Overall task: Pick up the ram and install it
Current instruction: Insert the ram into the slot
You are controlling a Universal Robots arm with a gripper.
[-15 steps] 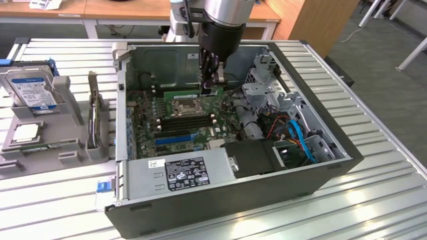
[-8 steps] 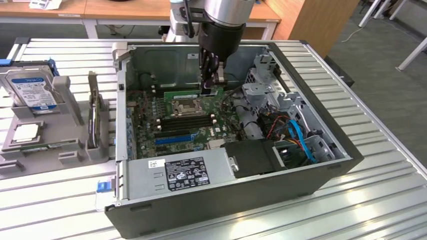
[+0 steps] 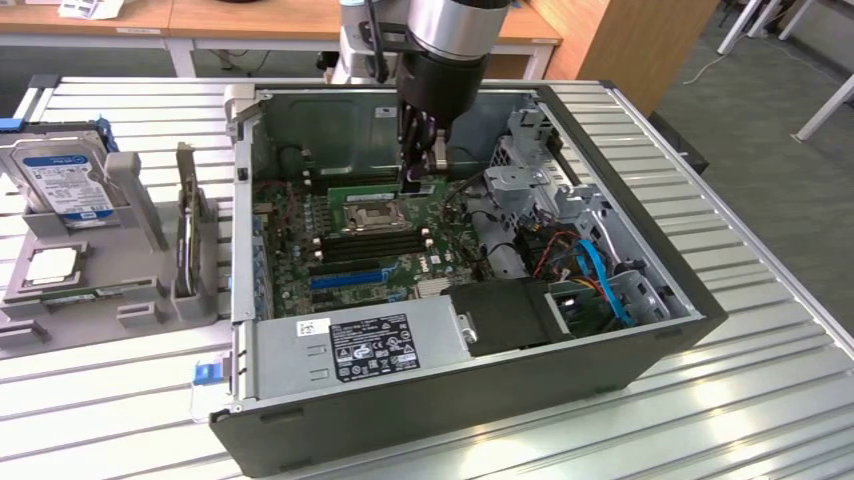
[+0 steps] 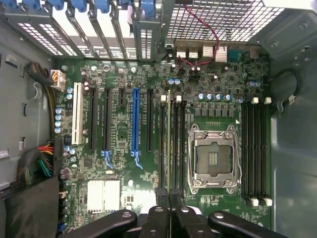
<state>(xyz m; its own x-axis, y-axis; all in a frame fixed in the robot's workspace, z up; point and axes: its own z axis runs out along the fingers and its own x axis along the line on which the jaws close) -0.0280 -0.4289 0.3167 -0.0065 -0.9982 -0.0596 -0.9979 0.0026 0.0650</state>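
Gripper (image 4: pixel 168 197) closed on the ram (image 4: pixel 168 144), held edge-on beneath it among black memory slots (image 4: pixel 177 144); CPU socket (image 4: pixel 214 158) just beside, blue expansion slot (image 4: pixel 135 121) on the opposite side

Ram (image 4: pixel 168 139) over motherboard (image 4: pixel 121 136), inside case (image 4: pixel 293 163)

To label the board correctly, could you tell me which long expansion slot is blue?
The blue slot, between a short black slot and a long black slot; the rest are black, bar the white slot.
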